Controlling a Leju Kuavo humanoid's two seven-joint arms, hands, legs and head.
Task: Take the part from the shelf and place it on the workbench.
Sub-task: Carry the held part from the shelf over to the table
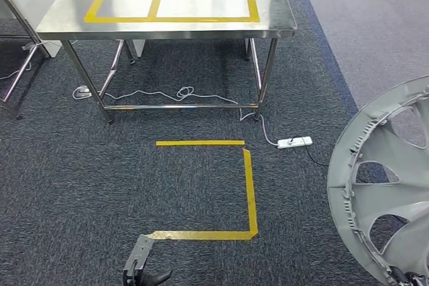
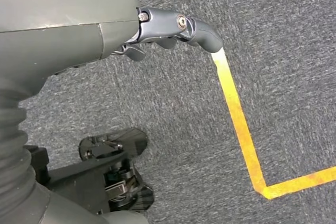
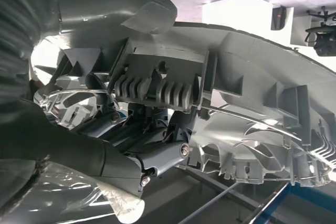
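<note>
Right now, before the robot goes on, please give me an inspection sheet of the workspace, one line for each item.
Surface: steel workbench with two yellow tape rectangles; nothing lies on the part in view.
Job's things: grey wheel cover, held at the robot's right side, not yet on the workbench.
Clutter: nothing seen.
Hands: left hand holds nothing and hangs over the carpet; right hand grips the wheel cover's ribbed back.
Cables: white cord under the workbench; white power strip on the carpet.
Surroundings: dark carpet with yellow floor tape.
</note>
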